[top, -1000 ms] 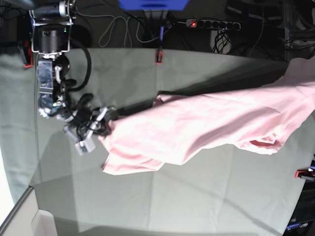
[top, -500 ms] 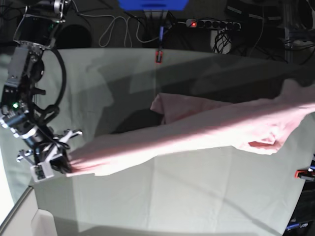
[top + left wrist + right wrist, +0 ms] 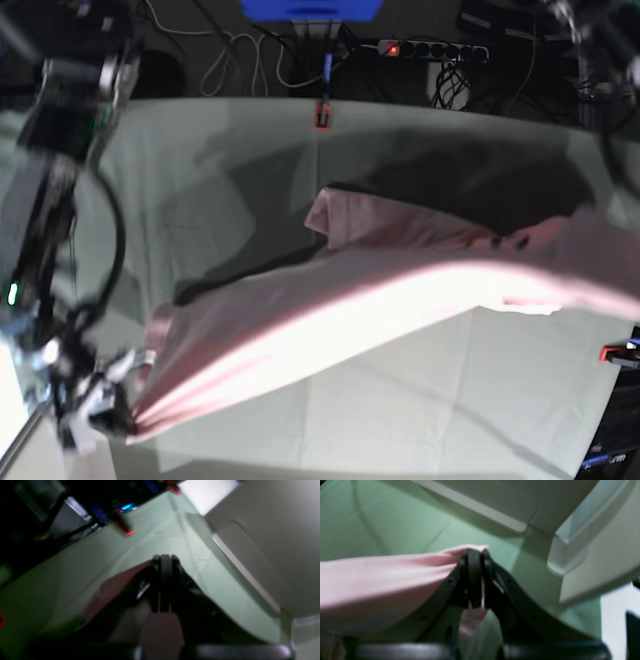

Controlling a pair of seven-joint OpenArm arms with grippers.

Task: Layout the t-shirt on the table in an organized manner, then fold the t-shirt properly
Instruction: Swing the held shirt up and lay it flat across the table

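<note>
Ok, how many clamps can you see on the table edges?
2 in the base view: one clamp at the far edge's middle, another at the edge on that view's right. Others may be hidden.

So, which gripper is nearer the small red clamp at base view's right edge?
Left. The left gripper holds the pale pink t-shirt out toward the small red clamp; the right gripper is at the opposite corner.

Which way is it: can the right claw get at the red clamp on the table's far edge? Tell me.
Probably not as things stand: the right claw is shut on the t-shirt at the table's near corner, and the red clamp sits far across.
</note>
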